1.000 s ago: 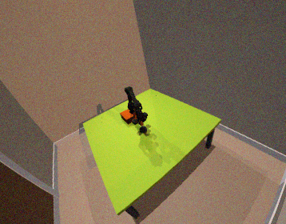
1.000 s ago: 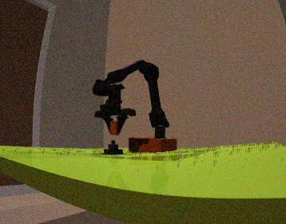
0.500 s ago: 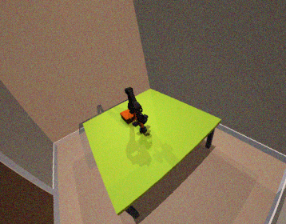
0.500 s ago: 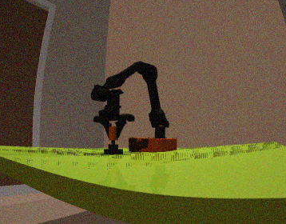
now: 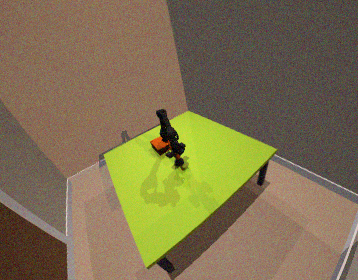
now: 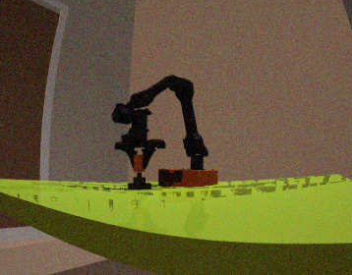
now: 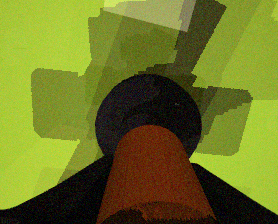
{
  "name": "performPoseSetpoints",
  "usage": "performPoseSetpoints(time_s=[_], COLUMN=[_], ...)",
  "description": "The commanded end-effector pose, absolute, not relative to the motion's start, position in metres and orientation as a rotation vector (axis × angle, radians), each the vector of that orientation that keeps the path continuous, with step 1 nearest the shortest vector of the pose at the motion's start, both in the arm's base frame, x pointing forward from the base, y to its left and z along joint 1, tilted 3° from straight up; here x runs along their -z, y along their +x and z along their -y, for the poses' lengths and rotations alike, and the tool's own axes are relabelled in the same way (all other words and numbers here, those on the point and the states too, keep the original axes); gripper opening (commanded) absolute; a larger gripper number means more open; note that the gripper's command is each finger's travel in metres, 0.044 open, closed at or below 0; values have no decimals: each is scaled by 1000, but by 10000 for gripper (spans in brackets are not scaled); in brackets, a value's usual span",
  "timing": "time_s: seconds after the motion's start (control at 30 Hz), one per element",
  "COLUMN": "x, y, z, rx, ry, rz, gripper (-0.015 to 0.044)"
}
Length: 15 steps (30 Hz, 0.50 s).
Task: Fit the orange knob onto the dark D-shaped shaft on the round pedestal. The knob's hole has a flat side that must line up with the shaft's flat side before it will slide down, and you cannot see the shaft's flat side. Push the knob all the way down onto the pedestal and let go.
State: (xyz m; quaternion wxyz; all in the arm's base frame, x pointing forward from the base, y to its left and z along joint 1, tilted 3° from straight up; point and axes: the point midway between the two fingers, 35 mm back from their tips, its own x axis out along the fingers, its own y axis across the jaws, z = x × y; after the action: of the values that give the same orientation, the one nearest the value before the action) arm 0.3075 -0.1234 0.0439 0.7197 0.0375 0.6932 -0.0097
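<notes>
Hand (image 5: 178,156) (image 6: 139,163): gripping the knob (image 5: 178,156) (image 6: 139,162) (image 7: 154,170).
Knob: hanging upright above the shaft (image 6: 139,177), its flat side not showing.
Done: grasping, carrying over.
Left: aligning, pushing down, releasing.
Exterior view: showing the shaft at six o'clock from the knob.
Wrist view: showing the pedestal (image 6: 139,185) (image 7: 150,97) at twelve, the knob hiding the shaft.

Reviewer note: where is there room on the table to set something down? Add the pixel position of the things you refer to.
In the top view, the green table (image 5: 227,150) (image 6: 287,216) (image 7: 30,30) offers room toward its right and near corners, beyond the pedestal (image 5: 179,163) (image 6: 140,185) (image 7: 125,107). It is crowded between pedestal and orange base (image 5: 157,142) (image 6: 204,178), and above the pedestal, where the gripper (image 5: 177,158) (image 6: 139,167) (image 7: 150,166) holds the knob (image 5: 177,157) (image 6: 139,162) (image 7: 155,170).
</notes>
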Motion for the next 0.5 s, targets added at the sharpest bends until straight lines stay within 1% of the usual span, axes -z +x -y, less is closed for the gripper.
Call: performPoseSetpoints(time_s=[0.0, 0.47], x=[-46, -45], y=[312, 310], z=[124, 124], rx=[23, 23], ry=[87, 87], rz=[-1523, -1523], gripper=[0, 0])
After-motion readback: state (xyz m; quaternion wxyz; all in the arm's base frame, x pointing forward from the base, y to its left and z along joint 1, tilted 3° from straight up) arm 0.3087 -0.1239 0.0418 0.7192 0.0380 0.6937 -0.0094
